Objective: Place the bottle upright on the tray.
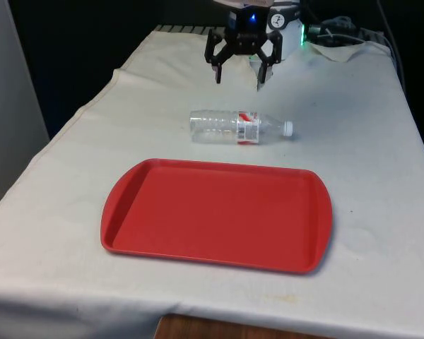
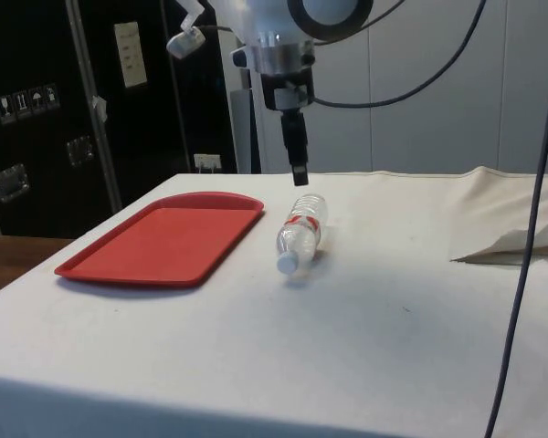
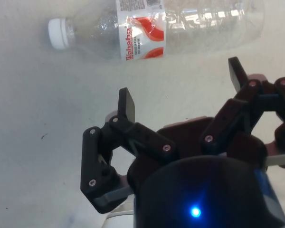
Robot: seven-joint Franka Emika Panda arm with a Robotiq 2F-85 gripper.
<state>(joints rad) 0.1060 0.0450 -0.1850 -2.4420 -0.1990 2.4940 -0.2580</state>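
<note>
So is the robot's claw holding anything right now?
No, nothing. The gripper hangs open above the cloth, and the bottle lies on its side by itself, next to the red tray.

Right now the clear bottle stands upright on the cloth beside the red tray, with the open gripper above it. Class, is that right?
Not quite. The bottle lies on its side, as the front view shows. It is on the cloth beside the red tray, with the open gripper above it.
</note>
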